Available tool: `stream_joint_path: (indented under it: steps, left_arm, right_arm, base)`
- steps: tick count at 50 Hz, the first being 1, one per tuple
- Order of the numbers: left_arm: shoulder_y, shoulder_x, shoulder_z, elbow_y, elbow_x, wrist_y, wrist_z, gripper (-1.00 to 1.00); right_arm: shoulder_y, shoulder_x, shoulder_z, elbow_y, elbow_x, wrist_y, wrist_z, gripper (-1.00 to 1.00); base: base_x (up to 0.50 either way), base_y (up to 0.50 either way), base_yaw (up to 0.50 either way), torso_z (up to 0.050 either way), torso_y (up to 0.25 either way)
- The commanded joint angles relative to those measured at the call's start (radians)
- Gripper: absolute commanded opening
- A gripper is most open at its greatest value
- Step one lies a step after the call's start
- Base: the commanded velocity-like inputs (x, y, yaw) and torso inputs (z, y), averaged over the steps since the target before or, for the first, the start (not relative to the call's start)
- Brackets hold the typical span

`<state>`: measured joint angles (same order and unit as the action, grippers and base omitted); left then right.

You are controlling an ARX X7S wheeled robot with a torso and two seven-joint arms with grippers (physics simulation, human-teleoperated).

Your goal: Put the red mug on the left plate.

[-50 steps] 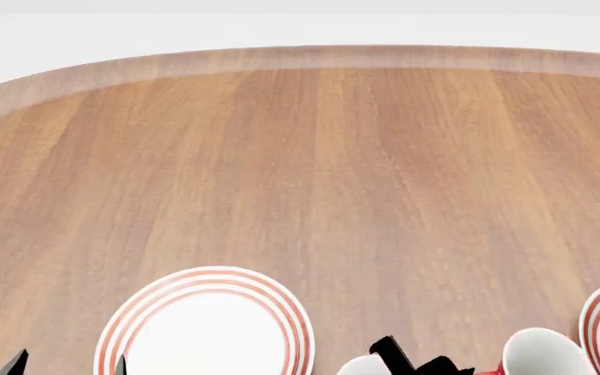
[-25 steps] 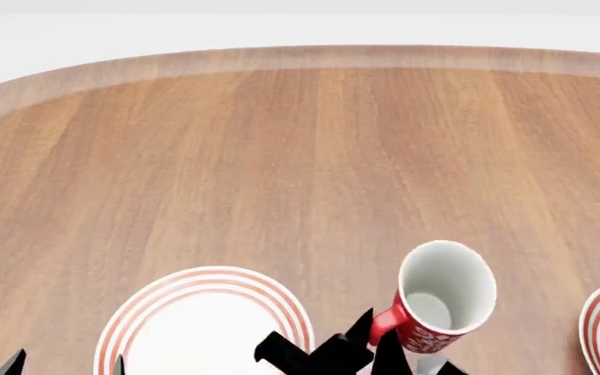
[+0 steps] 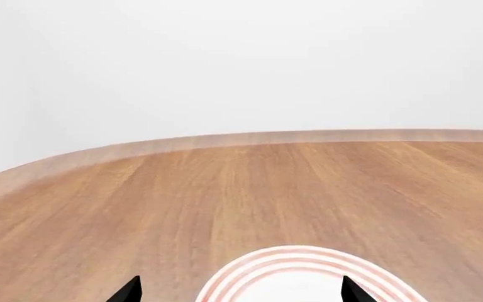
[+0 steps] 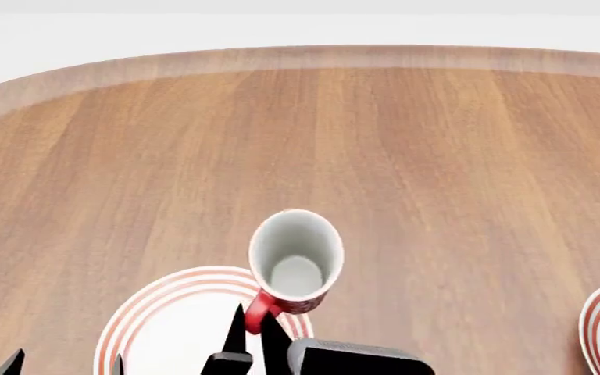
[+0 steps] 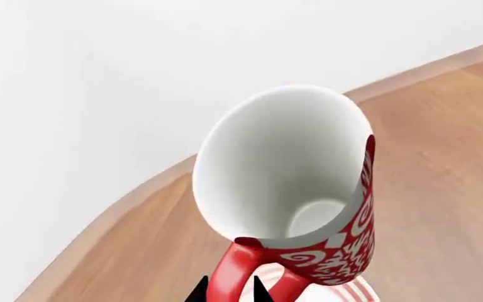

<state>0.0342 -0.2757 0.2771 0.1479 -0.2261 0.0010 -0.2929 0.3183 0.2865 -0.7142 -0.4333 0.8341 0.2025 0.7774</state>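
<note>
A rounded wooden table (image 4: 383, 156) against plain white surroundings.

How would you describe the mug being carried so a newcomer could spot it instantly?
Start at the wooden table, then find the red-ringed left plate at its near edge. Above that plate's right rim, the right gripper holds the red mug by its loop handle: tall, narrow, white inside, red with white swirls.

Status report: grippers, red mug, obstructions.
Right gripper shut on red mug handle, over left plate rim. Left gripper open, idle. Nothing in the way.
</note>
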Motion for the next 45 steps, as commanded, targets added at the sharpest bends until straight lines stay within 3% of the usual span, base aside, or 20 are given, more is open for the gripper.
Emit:
stream_joint_path:
  steps: [1,23,45]
  left_arm:
    - [-0.001,-0.003,0.004,0.000,-0.002,0.001,-0.004,1.00]
    - [0.000,-0.012,0.006,0.007,-0.012,0.001,-0.012,1.00]
    - [0.001,-0.017,0.010,0.009,-0.016,0.006,-0.019,1.00]
  right_arm:
    - [0.087,0.013,-0.033,0.134,0.021,0.037,-0.161,-1.00]
    - [0.183,-0.021,-0.083,0.402,0.077,0.064,-0.435,-1.00]
    - [0.238,-0.100,-0.128,0.631,0.065,0.077,-0.542,-1.00]
  base:
    - [0.00,0.00,0.00,0.000,0.000]
    - [0.00,0.00,0.00,0.000,0.000]
    - [0.00,0.00,0.00,0.000,0.000]
